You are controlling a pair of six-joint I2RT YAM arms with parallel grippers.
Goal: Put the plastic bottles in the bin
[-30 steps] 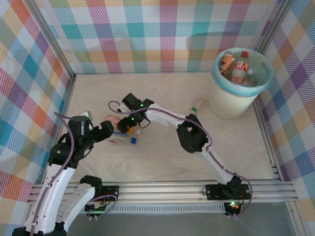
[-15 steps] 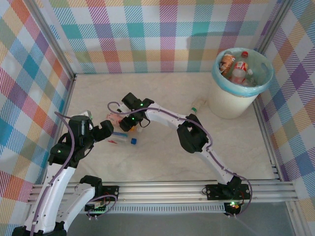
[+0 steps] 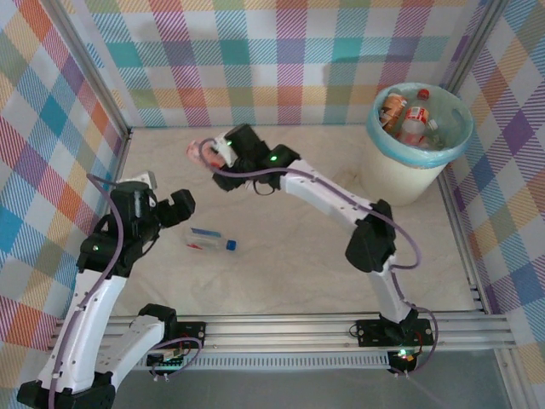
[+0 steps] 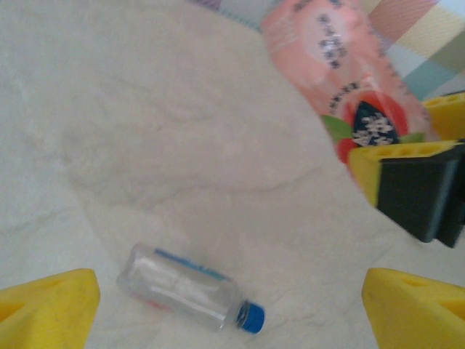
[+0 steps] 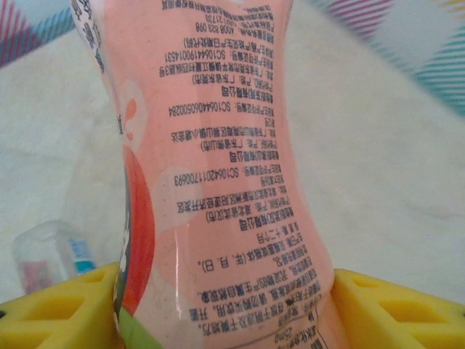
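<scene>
The right gripper [image 5: 225,311] pinches the pink bottle [image 5: 218,145] by one end, so it could swivel loose on the long carry to the bin [image 3: 393,181], well apart from it; the left gripper [image 4: 231,305] hangs spread.

The pink-labelled plastic bottle [image 5: 218,182] wears a salmon-pink sleeve with fine black print, a red fruit picture and a green patch. The small clear plastic bottle [image 4: 182,287] has a blue cap and a label strip of blue and red. The left gripper [image 4: 232,313] and the right gripper [image 5: 218,309] have bright yellow fingers. The round cream-white bin [image 3: 396,183] has a light blue-green bag liner [image 3: 417,156]. The tabletop [image 3: 289,273] is cream with faint marbling. The walls [image 3: 255,60] are plaid in teal, orange, purple, pink and yellow on white.
</scene>
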